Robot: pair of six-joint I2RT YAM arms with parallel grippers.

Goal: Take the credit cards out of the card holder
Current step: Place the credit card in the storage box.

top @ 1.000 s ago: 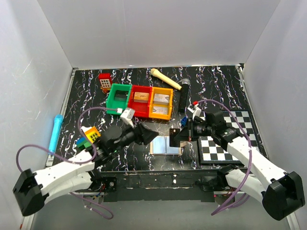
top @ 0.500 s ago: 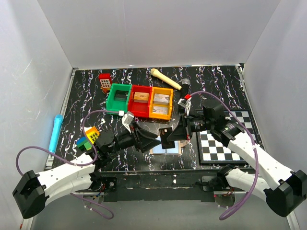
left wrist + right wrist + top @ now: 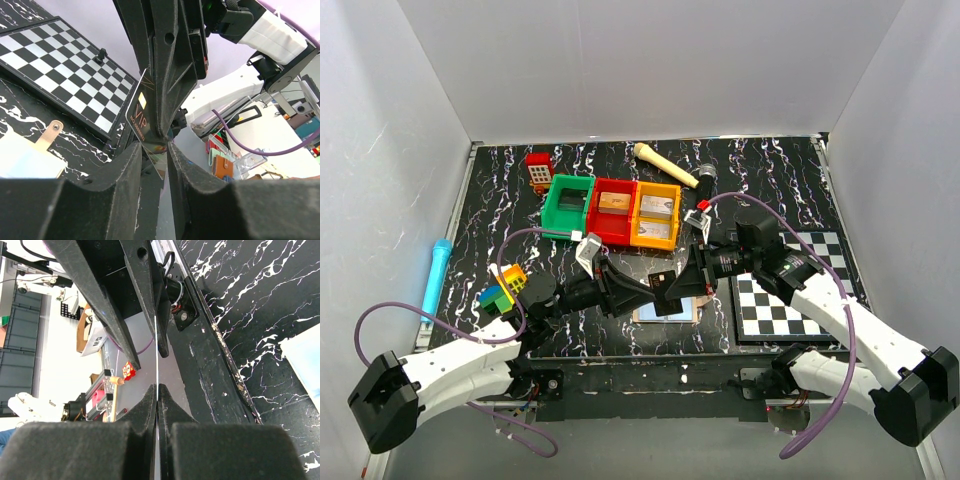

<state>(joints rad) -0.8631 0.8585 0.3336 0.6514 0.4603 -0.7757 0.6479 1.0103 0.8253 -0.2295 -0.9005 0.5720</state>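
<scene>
- The table (image 3: pixel 770 160), black with white veining, carries everything, and the checkered board (image 3: pixel 790 300) lies at its near right corner.
- We see the right gripper (image 3: pixel 685 283) over the middle of the table's near edge, its jaws pinched tight on one end of a credit card (image 3: pixel 142 117).
- The left gripper (image 3: pixel 648 290) meets it from the left. Its fingers (image 3: pixel 125 170) stand a narrow way apart with the card's other end between them, and we cannot tell whether they press on it.
- The card holder (image 3: pixel 686 309) lies open and flat by the near edge, beneath both grippers, pale blue inside up.
- The credit card, dark with gold "VIP" print, sits raised above the holder.
</scene>
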